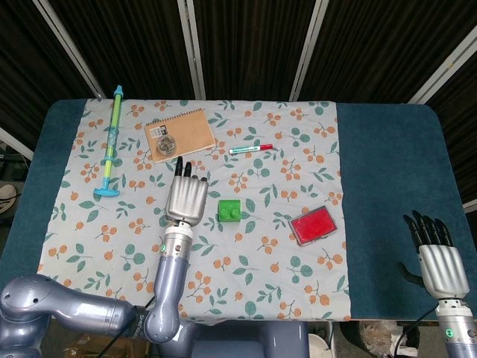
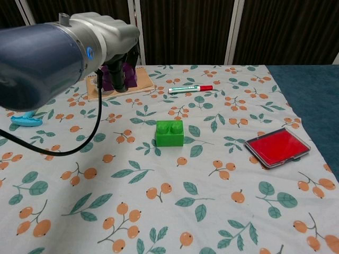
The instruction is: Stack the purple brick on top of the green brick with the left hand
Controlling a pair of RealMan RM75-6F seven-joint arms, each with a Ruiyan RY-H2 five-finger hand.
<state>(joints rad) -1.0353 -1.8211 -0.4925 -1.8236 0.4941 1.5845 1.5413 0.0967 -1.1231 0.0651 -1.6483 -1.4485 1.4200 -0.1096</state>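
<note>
Purple studded brick (image 2: 113,75) sits pinched in the left hand's (image 1: 186,200) fingers (image 2: 127,74), beside the blocky green brick (image 2: 169,133).

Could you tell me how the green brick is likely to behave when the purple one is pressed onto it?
The green brick looks like rigid plastic, so it probably will not flex. It sits flat and squat on the floral cloth, so tipping seems unlikely. It looks small and light, so an off-centre push from the left hand might slide it.
</note>
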